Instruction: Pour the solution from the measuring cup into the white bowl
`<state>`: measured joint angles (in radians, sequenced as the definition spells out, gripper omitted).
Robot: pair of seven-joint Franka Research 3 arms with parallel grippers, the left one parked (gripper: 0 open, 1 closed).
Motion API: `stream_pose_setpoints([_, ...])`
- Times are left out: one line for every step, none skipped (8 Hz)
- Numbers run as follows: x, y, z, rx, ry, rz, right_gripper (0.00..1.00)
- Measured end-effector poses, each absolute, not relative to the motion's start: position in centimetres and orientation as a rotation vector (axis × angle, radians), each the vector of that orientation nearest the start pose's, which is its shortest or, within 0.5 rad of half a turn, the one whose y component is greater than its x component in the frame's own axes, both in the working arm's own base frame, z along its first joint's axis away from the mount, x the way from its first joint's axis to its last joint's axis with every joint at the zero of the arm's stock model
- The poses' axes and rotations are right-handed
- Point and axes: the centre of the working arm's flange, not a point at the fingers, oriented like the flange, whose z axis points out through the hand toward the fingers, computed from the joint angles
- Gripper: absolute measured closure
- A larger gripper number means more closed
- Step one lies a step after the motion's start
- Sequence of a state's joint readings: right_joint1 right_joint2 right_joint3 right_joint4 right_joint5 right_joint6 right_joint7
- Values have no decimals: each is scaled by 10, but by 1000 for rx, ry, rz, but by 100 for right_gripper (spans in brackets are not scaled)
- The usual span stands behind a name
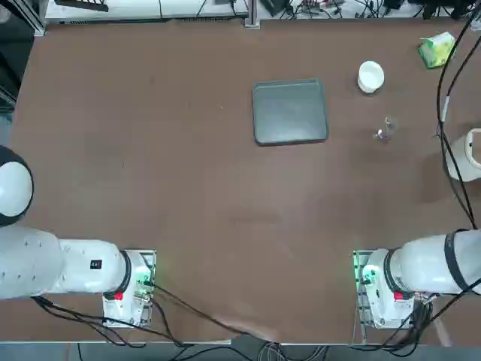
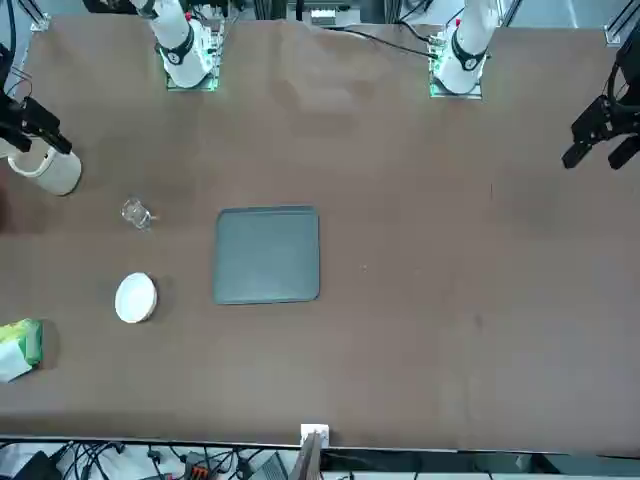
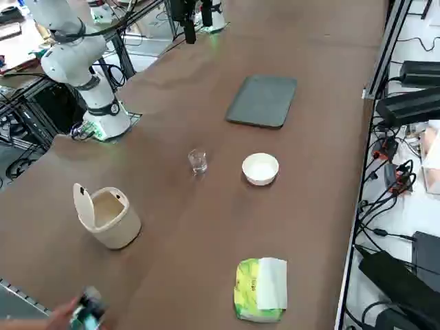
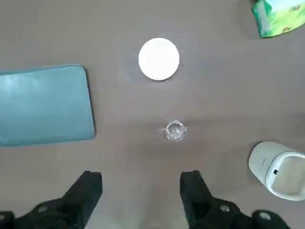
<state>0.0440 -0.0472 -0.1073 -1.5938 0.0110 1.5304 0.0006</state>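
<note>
jaws wide apart on right gripper (image 4: 141,183), holding nothing. measuring cup (image 4: 175,130) upright on table (image 4: 138,105), white bowl (image 1: 370,77) at its 11 o'clock from overhead.

This is a robotics lab. The top view shows white robot arms (image 1: 71,265) bolted at the lower left and lower right of a wide brown table (image 1: 218,218). Metal framing (image 3: 385,51) edges the table at the upper right of the right side view, and loose black cables (image 3: 385,199) lie among electronics boxes (image 3: 411,106) along the right of that view.
</note>
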Motion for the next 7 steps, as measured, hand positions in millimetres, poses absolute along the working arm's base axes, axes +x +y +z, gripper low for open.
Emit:
stream_pose_setpoints([534, -33, 637, -3123, 96, 24, 0])
stream_pose_setpoints([534, -31, 639, -3124, 89, 19, 0])
stream_pose_setpoints([534, -29, 642, -3125, 82, 13, 0])
stream_pose_setpoints([534, -28, 640, -3137, 89, 23, 0])
stream_pose_setpoints([537, -32, 632, -3176, 136, 48, 0])
stream_pose_setpoints([541, -35, 617, -3214, 214, 83, 0])
stream_pose_setpoints([549, -32, 595, -3239, 317, 115, 0])
